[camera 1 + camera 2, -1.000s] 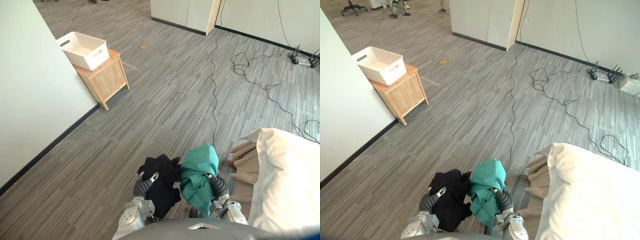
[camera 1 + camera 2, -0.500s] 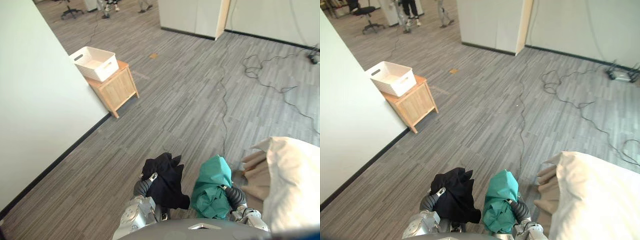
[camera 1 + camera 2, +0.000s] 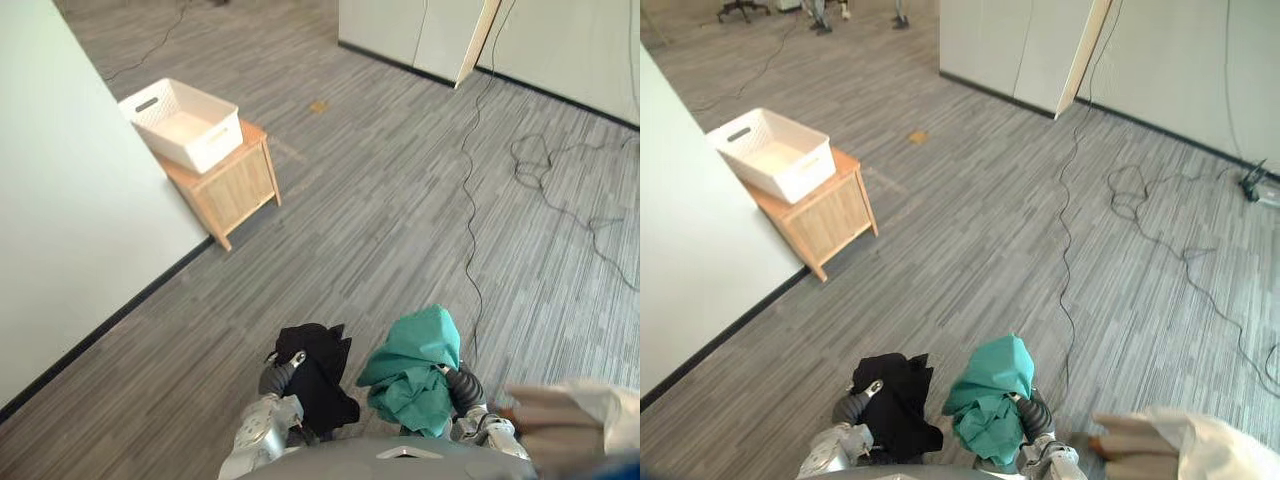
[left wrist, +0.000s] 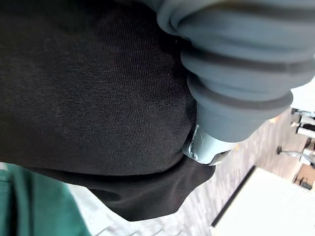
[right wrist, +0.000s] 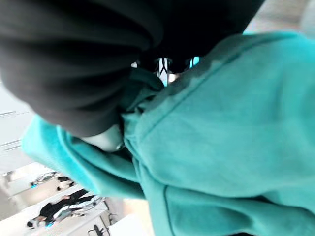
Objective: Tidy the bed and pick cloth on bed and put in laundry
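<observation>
left hand (image 3: 281, 372) wrapped in black cloth (image 3: 322, 378), grip cannot tell | right hand (image 3: 459, 386) in green cloth (image 3: 415, 358), same | basket (image 3: 216, 140) on cabinet (image 3: 236, 186), well apart

**Black cloth** (image 4: 88, 88), six o'clock in the head views: fine knit, matt, hanging in soft folds.

**Teal cloth** (image 5: 231, 128), toward five o'clock of it: thicker jersey-like knit with a stitched seam, matt.

**Left hand** (image 4: 209, 145): smooth silver shell with a metal-like sheen. Its dark ribbed cover looks matt and rubbery.

**Right hand** (image 3: 1038, 412): the same dark ribbed cover, matt.

**Basket** (image 3: 215, 140), ten o'clock: white plastic, smooth, faint sheen.

**Cabinet** (image 3: 240, 188), under the basket: pale wood with visible grain, satin finish.

**Floor** (image 3: 400, 220): grey plank pattern with streaked grain, low sheen.

**Wall** (image 3: 70, 220), nine o'clock: white, smooth, matt.

**Bedding** (image 3: 1220, 445), four o'clock: cream and beige cloth, soft, matt.
</observation>
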`<state>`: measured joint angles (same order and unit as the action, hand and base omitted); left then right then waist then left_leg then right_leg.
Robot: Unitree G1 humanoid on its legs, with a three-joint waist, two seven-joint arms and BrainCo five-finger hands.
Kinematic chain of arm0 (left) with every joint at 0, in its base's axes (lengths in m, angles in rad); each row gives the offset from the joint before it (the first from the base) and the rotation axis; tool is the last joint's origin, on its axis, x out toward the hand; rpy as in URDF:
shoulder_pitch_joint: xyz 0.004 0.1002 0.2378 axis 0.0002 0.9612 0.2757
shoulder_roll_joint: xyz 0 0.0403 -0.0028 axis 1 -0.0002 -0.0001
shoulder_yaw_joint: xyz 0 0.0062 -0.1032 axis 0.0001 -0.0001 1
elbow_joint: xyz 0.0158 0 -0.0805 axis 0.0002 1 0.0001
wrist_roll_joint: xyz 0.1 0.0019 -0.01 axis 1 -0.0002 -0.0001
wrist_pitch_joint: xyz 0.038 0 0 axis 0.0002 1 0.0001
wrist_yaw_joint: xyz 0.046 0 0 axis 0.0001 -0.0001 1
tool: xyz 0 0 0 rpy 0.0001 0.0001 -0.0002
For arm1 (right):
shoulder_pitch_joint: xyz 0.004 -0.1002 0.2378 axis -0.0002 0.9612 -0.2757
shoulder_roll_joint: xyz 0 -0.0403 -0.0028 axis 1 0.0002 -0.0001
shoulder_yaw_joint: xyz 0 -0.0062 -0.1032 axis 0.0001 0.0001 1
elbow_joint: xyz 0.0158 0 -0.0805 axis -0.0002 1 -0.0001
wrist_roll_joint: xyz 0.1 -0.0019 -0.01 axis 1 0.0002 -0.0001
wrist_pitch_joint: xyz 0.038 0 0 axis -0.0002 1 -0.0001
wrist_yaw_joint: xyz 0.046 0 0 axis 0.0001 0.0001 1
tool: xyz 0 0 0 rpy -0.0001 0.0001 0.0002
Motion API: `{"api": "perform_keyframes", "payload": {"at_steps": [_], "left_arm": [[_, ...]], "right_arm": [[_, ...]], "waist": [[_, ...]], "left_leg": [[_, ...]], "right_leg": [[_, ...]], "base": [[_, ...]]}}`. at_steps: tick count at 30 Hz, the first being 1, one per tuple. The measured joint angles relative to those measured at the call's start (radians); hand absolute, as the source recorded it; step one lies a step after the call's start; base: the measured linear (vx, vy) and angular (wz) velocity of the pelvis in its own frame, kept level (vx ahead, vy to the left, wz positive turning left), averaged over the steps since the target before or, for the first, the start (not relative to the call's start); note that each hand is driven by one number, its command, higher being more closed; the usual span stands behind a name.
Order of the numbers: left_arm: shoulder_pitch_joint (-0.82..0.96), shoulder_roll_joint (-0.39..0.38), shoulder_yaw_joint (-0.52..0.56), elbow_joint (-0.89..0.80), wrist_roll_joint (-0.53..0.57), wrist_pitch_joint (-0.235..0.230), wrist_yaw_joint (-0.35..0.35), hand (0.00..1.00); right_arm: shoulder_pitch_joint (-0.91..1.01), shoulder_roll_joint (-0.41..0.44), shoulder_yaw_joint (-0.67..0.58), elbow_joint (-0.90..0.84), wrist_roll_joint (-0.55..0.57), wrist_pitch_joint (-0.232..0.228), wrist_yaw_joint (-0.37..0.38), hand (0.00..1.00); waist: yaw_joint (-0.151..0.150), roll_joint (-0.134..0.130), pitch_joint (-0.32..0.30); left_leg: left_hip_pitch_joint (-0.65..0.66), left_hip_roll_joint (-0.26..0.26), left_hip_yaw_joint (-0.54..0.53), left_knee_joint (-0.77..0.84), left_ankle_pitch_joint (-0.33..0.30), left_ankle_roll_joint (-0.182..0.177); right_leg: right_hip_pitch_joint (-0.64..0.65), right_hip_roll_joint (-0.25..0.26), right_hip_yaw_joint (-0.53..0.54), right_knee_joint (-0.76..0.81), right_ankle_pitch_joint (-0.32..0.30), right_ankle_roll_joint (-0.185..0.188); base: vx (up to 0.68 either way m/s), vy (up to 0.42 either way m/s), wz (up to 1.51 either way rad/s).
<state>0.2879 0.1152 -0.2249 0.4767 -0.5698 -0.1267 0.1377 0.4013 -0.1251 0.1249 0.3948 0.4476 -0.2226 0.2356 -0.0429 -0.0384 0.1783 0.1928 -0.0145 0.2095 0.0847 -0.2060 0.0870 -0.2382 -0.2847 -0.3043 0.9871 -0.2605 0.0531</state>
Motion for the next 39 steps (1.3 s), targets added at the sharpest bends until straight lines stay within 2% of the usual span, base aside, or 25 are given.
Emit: {"api": "perform_keyframes", "payload": {"at_steps": [2,4,5,6,7,8,9,11,14,15,16,18,19,20,22,24,26,28,30,31,32,33,35,36,39], "left_arm": [[-0.019,0.008,0.001,0.000,0.000,0.003,-0.013,1.00],[-0.027,0.014,0.007,-0.001,0.001,0.004,-0.038,1.00],[-0.024,0.016,0.014,-0.008,0.000,0.003,-0.060,1.00],[-0.010,0.023,0.015,-0.028,0.000,0.003,-0.075,1.00],[0.002,0.028,0.015,-0.035,0.000,0.003,-0.083,1.00],[0.015,0.017,0.011,-0.024,0.000,0.007,-0.096,1.00],[0.028,-0.015,0.010,-0.028,0.000,0.007,-0.101,1.00],[0.039,-0.030,0.001,-0.034,-0.006,0.009,-0.118,1.00],[0.050,-0.050,-0.010,-0.011,-0.036,0.012,-0.125,1.00],[0.048,-0.059,-0.009,-0.003,-0.048,0.008,-0.130,1.00],[0.042,-0.076,-0.010,0.001,-0.049,-0.001,-0.140,1.00],[0.038,-0.081,-0.011,0.001,-0.046,-0.016,-0.150,1.00],[0.031,-0.085,-0.011,-0.020,-0.046,-0.040,-0.159,1.00],[0.025,-0.085,-0.012,-0.030,-0.047,-0.052,-0.160,1.00],[0.046,-0.080,-0.022,-0.069,-0.049,-0.077,-0.160,1.00],[0.047,-0.084,-0.052,-0.087,-0.049,-0.076,-0.152,1.00],[0.049,-0.094,-0.090,-0.103,-0.049,-0.075,-0.140,1.00],[0.053,-0.098,-0.122,-0.101,-0.047,-0.075,-0.132,1.00],[0.037,-0.108,-0.138,-0.047,-0.039,-0.074,-0.133,1.00],[0.022,-0.104,-0.137,-0.030,-0.037,-0.075,-0.131,1.00],[0.003,-0.085,-0.137,-0.023,-0.028,-0.077,-0.131,1.00],[-0.014,-0.062,-0.141,-0.023,-0.023,-0.079,-0.130,1.00],[-0.032,-0.044,-0.149,-0.022,0.007,-0.080,-0.116,1.00],[-0.034,-0.044,-0.149,-0.022,0.013,-0.081,-0.105,1.00],[-0.049,-0.030,-0.149,-0.028,0.011,-0.082,-0.087,1.00]], "right_arm": [[0.017,0.002,-0.014,-0.030,0.002,-0.003,0.008,1.00],[0.016,0.008,-0.030,-0.038,0.009,-0.003,0.018,1.00],[0.018,0.009,-0.032,-0.053,0.013,-0.002,0.018,1.00],[0.019,0.009,-0.030,-0.070,0.013,-0.002,0.019,1.00],[0.027,0.010,-0.026,-0.077,0.013,-0.002,0.019,1.00],[0.020,0.001,-0.028,-0.082,0.013,0.002,0.016,1.00],[0.000,-0.007,-0.030,-0.083,0.013,0.012,0.014,1.00],[-0.033,-0.003,-0.024,-0.088,0.019,0.028,0.007,1.00],[-0.083,-0.011,0.011,-0.060,0.022,0.044,0.010,1.00],[-0.094,-0.010,0.016,-0.052,0.022,0.044,0.011,1.00],[-0.106,-0.019,0.016,-0.042,0.021,0.043,0.015,1.00],[-0.126,-0.027,0.015,-0.023,0.020,0.038,0.027,1.00],[-0.123,-0.046,0.012,-0.010,0.017,0.035,0.047,1.00],[-0.120,-0.050,0.010,-0.010,0.016,0.035,0.055,1.00],[-0.100,-0.051,0.005,-0.019,0.004,0.034,0.077,1.00],[-0.068,-0.055,0.000,-0.049,-0.001,0.034,0.082,1.00],[-0.043,-0.072,0.000,-0.065,-0.001,0.029,0.083,1.00],[-0.027,-0.079,0.006,-0.064,0.001,0.024,0.083,1.00],[-0.015,-0.069,0.001,-0.048,0.012,0.017,0.071,1.00],[-0.014,-0.062,0.002,-0.045,0.012,0.017,0.068,1.00],[-0.019,-0.039,0.004,-0.042,0.012,0.017,0.065,1.00],[-0.019,-0.019,0.005,-0.025,0.012,0.011,0.064,1.00],[-0.034,-0.001,0.005,-0.009,0.009,0.008,0.065,1.00],[-0.031,0.002,0.006,-0.010,0.009,0.005,0.066,1.00],[-0.017,0.003,0.027,-0.017,0.009,-0.032,0.059,1.00]], "waist": [[-0.010,0.018,0.011],[-0.017,0.027,0.014],[-0.018,0.023,0.012],[-0.011,0.010,0.015],[-0.008,0.004,0.017],[-0.012,0.035,0.016],[0.003,0.087,0.006],[0.002,0.103,0.008],[0.006,0.133,0.019],[0.006,0.145,0.023],[0.010,0.160,0.034],[0.018,0.146,0.043],[0.046,0.134,0.050],[0.057,0.131,0.052],[0.062,0.111,0.061],[0.055,0.107,0.059],[0.058,0.106,0.059],[0.068,0.085,0.036],[0.057,0.067,-0.006],[0.053,0.049,-0.017],[0.058,0.017,-0.029],[0.044,-0.016,-0.031],[0.031,-0.015,-0.025],[0.022,0.006,-0.026],[-0.020,0.066,-0.036]], "left_leg": [[0.040,0.033,-0.049,-0.010,-0.014,-0.008],[0.070,0.060,-0.083,-0.006,-0.029,-0.028],[0.091,0.069,-0.089,-0.006,-0.053,-0.068],[0.129,0.072,-0.092,-0.005,-0.094,-0.125],[0.154,0.075,-0.102,0.000,-0.121,-0.139],[0.187,0.119,-0.120,0.033,-0.171,-0.164],[0.167,0.169,-0.122,0.107,-0.170,-0.167],[0.086,0.198,-0.149,0.297,-0.101,-0.159],[-0.083,0.289,-0.212,0.725,0.223,-0.209],[-0.128,0.305,-0.228,0.835,0.237,-0.210],[-0.242,0.299,-0.248,1.071,0.168,-0.180],[-0.345,0.226,-0.238,1.151,0.098,-0.161],[-0.440,0.143,-0.188,1.098,0.039,-0.175],[-0.464,0.120,-0.156,1.039,0.029,-0.178],[-0.486,0.060,0.002,0.627,0.015,-0.162],[-0.464,0.025,0.117,0.276,0.070,-0.137],[-0.456,0.015,0.209,0.104,0.129,-0.120],[-0.456,0.010,0.306,0.082,0.161,-0.061],[-0.432,-0.016,0.310,0.071,0.226,0.125],[-0.412,-0.031,0.300,0.067,0.207,0.131],[-0.371,-0.066,0.276,0.045,0.177,0.131],[-0.317,-0.096,0.227,0.028,0.151,0.125],[-0.230,-0.104,0.142,0.034,0.095,0.104],[-0.185,-0.090,0.095,0.037,0.066,0.091],[-0.068,-0.022,-0.076,0.033,-0.001,0.027]], "right_leg": [[-0.065,0.039,-0.015,-0.217,0.008,0.009],[-0.084,0.062,-0.014,-0.553,0.117,0.018],[-0.088,0.059,-0.010,-0.744,0.208,0.034],[-0.105,0.041,0.002,-0.815,0.261,0.040],[-0.105,0.038,0.016,-0.821,0.274,0.033],[-0.111,0.067,0.034,-0.720,0.393,-0.017],[-0.143,0.093,0.025,-0.614,0.323,-0.041],[-0.158,0.099,0.009,-0.508,0.220,-0.069],[-0.040,0.202,0.001,-0.523,0.103,-0.099],[0.001,0.233,0.000,-0.551,0.093,-0.111],[0.092,0.285,0.002,-0.614,0.074,-0.139],[0.173,0.295,0.013,-0.661,0.057,-0.155],[0.240,0.299,0.028,-0.722,0.051,-0.162],[0.266,0.300,0.032,-0.747,0.052,-0.162],[0.372,0.300,0.025,-0.838,0.053,-0.139],[0.444,0.307,0.003,-0.893,0.040,-0.115],[0.512,0.319,-0.021,-0.936,0.020,-0.083],[0.539,0.307,-0.046,-0.923,-0.035,-0.042],[0.482,0.251,-0.046,-0.651,-0.092,0.009],[0.431,0.214,-0.042,-0.516,-0.085,0.022],[0.319,0.134,-0.044,-0.239,0.013,0.039],[0.237,0.057,-0.066,-0.026,0.161,-0.009],[0.178,-0.024,-0.109,0.126,0.100,-0.101],[0.151,-0.031,-0.100,0.131,0.067,-0.111],[0.006,0.024,-0.001,-0.089,0.002,-0.021]], "base": [[0.65,-0.139,0.99],[0.50,-0.174,1.05],[0.59,-0.258,1.01],[0.72,-0.325,0.92],[0.62,-0.320,0.72],[0.60,-0.348,0.35],[0.59,-0.357,0.21],[0.57,-0.416,0.05],[0.57,-0.368,-0.24],[0.55,-0.215,-0.39],[0.52,-0.196,-0.31],[0.47,-0.148,-0.36],[0.42,-0.115,-0.49],[0.60,-0.138,-0.56],[0.49,-0.086,-0.10],[0.52,-0.040,0.28],[0.58,0.010,0.28],[0.60,0.057,0.14],[0.69,0.111,0.42],[0.71,0.132,0.53],[0.66,0.099,0.63],[0.65,0.073,0.73],[0.72,0.044,1.00],[0.78,0.024,1.21],[0.70,-0.101,1.62]]}}
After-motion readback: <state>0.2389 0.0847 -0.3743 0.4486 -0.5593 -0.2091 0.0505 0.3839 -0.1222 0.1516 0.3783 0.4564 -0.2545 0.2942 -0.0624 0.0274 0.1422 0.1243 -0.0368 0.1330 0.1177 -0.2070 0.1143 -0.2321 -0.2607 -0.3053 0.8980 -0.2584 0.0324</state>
